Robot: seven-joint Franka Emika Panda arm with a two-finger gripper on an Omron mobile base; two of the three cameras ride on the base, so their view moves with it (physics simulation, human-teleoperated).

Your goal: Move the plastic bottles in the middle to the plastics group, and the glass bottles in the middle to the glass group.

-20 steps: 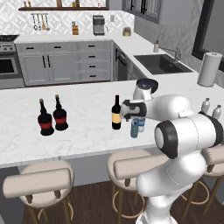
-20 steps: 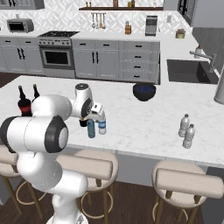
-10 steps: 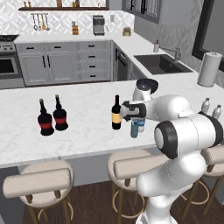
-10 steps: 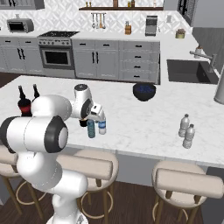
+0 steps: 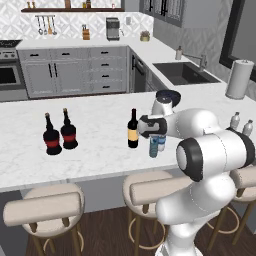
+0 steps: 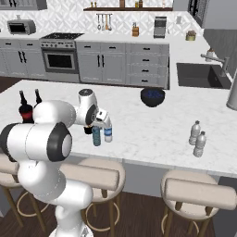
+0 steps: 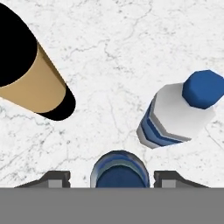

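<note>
On the veined white marble counter (image 5: 95,155), two round-bellied dark glass bottles (image 5: 60,134) with red labels stand far left. Mid-counter, the slim dark wine bottle (image 5: 132,129) wears a tan label. Just beside it, the gripper (image 7: 120,178) straddles the blue-tinted plastic bottle (image 7: 120,171); whether its fingers (image 7: 56,178) press it, I cannot tell. The white-bodied water bottle (image 7: 177,114) has a blue cap. Far right, two greyish-clear plastic bottles (image 6: 197,138).

gripper (image 5: 154,136) over blue-tinted bottle (image 5: 153,148), wine bottle (image 5: 132,129) beside

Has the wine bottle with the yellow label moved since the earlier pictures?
No. The wine bottle stands at the same spot on the counter, equally far from the two red-labelled bottles.
</note>
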